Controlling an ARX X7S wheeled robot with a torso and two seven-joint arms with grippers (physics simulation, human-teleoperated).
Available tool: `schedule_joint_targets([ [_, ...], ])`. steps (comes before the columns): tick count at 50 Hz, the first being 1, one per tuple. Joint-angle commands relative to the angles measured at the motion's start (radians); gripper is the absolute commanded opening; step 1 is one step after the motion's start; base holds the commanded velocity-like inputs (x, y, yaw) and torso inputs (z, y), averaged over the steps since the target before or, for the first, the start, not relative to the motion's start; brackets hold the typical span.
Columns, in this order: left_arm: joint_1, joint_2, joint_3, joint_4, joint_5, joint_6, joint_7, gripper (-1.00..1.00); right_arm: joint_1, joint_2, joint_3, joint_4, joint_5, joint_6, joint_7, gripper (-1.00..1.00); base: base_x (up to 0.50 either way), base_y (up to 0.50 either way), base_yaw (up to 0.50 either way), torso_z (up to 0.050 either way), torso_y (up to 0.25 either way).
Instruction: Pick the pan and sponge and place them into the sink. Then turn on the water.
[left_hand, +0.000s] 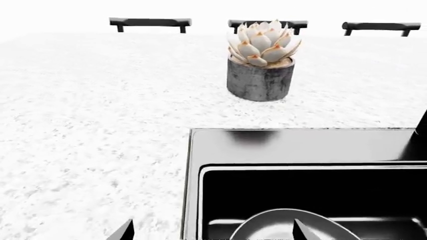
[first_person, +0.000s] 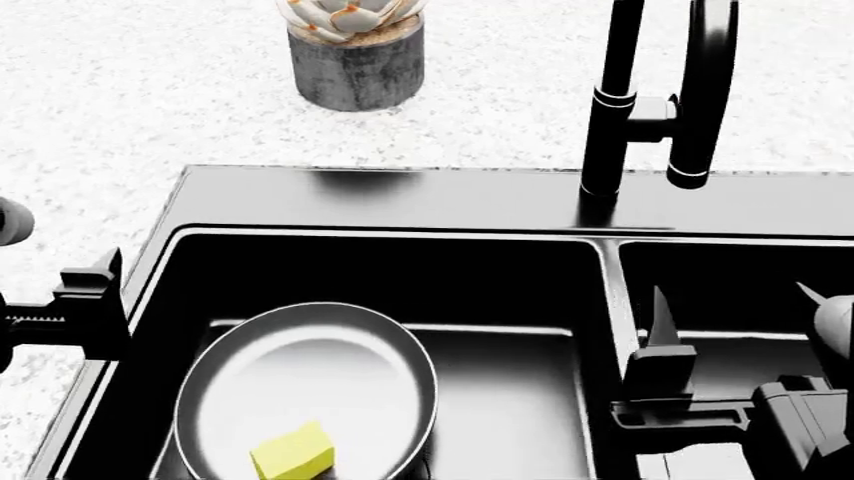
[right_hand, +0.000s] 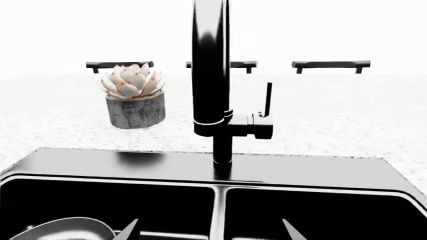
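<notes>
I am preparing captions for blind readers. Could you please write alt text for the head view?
A round metal pan lies in the left basin of a black two-basin sink, with a yellow-green sponge inside it. The left gripper is at the sink's left edge and the right gripper over the divider, below the black faucet; no water shows.

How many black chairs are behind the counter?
3 chair backs show in a row beyond the far edge of the white counter, one partly behind the potted succulent. More could be out of frame.
</notes>
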Motion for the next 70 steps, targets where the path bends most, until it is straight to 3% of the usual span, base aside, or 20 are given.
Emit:
schedule_joint_targets([
  [1, 0.008, 0.003, 0.001, -0.008, 0.005, 0.003, 0.006, 1.00, -0.011, -0.003, 0.001, 0.002, -0.010, -0.012, -0.006, 1.00, 0.00, -0.28, 0.00, 0.000, 0.000],
  [51, 0.029, 0.011, -0.003, -0.035, 0.016, 0.006, 0.019, 1.00, -0.016, -0.012, -0.020, 0.011, -0.027, -0.026, -0.007, 1.00, 0.00, -0.27, 0.00, 0.000, 0.000],
  [70, 0.045, -0.001, -0.006, -0.054, 0.017, 0.015, 0.042, 1.00, -0.006, -0.020, -0.064, 0.031, -0.061, -0.030, -0.032, 1.00, 0.06, 0.00, 0.00, 0.000, 0.000],
])
